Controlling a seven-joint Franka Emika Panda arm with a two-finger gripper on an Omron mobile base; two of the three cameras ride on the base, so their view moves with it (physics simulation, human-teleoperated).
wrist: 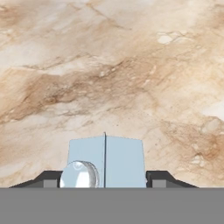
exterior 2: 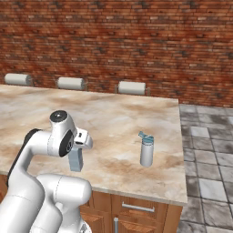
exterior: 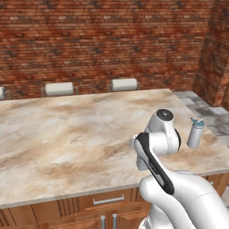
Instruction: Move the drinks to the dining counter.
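Note:
The dining counter (exterior: pixel 62 134) (exterior 2: pixel 113 113) is a beige marbled slab spread out below the arm. My gripper (wrist: pixel 105 183) (exterior 2: pixel 76 154) points down near the slab's front edge. It is shut on a pale blue carton (wrist: pixel 124 162) (exterior 2: pixel 76 163) (exterior: pixel 142 164) with a round clear cap. Dark fingertips (wrist: pixel 161 178) press its two sides. Whether the carton's base touches the slab I cannot tell. A pale grey bottle with a blue cap (exterior: pixel 195 133) (exterior 2: pixel 146 151) stands upright on the slab to the right of the carton, apart from it.
Off-white cylindrical stools (exterior: pixel 59 89) (exterior 2: pixel 132 88) line the counter's far edge in front of a brick wall (exterior: pixel 112 40). Grey floor tiles (exterior 2: pixel 205 150) lie past the counter's right end. Wooden drawers (exterior: pixel 107 201) sit under the front edge.

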